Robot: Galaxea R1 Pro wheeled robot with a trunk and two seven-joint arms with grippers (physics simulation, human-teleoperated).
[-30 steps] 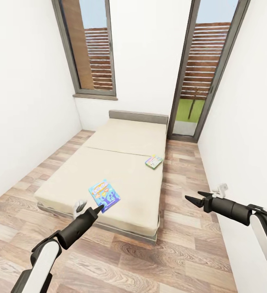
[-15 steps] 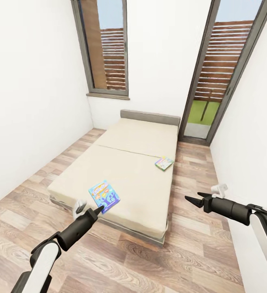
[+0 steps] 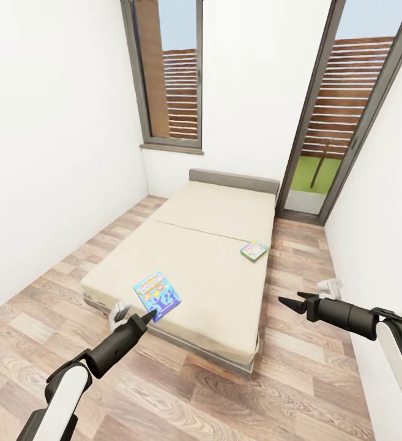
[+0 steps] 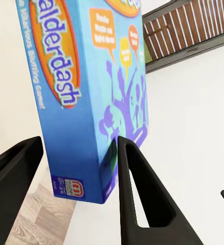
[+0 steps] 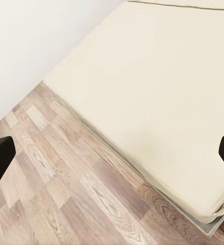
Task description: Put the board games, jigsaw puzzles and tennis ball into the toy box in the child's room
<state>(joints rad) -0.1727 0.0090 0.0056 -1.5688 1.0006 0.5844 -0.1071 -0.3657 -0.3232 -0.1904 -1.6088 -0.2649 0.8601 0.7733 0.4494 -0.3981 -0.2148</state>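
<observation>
head view: whole picture swung against a second ago, so camera moved, not the furniture. bed (image 3: 207,257) drawn further off and to the right. blue board game (image 3: 157,295) kept to the same spot at the tip of the left gripper (image 3: 148,316) and now hangs over the bed's near edge, not lying on it. judged carried, with the base pulling away from the bed. second board game (image 3: 254,250) flat on the bed's right side, not yet fetched. right gripper (image 3: 289,301) beyond the bed's right edge, spread wide, empty.

left wrist view: adds the grip itself, box's lower edge between the dark fingers (image 4: 137,194), one pressed against its face.

right wrist view: adds the bed's bare near corner and plank floor (image 5: 66,194) beside it, fingertips far apart.
</observation>
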